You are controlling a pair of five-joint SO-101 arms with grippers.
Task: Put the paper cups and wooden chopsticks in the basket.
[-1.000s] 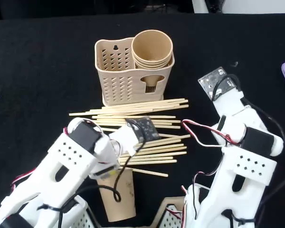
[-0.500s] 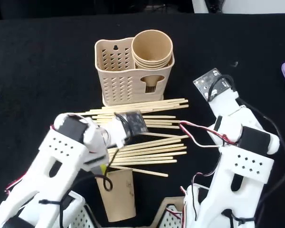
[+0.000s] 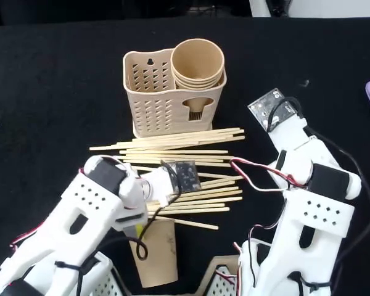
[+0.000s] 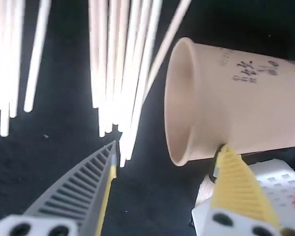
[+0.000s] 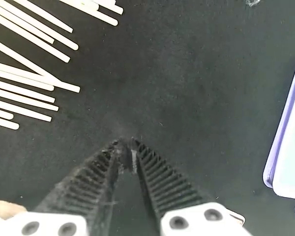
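Left arm swung out to its own side half a second back and has now come in again. Its wrist ends slightly nearer the loose paper cup than a second ago. Net: a wobble, no pick. Right arm crept a little toward the chopsticks, nothing more.

Nothing on the worktop has shifted in that time. The cup lies on its side by the arm bases, mouth toward the chopstick pile. The chopsticks lie spread in front of the basket, the farthest ones just beside its front wall. The stacked cups already sit in the basket, in the compartment on the right arm's side.

Left tool: jaws wide, holding nothing. The cup's rim sits between the tips and the yellow finger is right at the cup wall; we can't tell if it touches. Right tool: jaws together, empty, over bare worktop between the chopstick ends and the purple tray.

Our read: the task didn't advance this second, with one cup and all the chopsticks still out. Left looks to be lining up on the cup's rim. Closing from here would catch only the rim's edge, so we'd want it deeper first. The thin paper wall may squash under a hard pinch.
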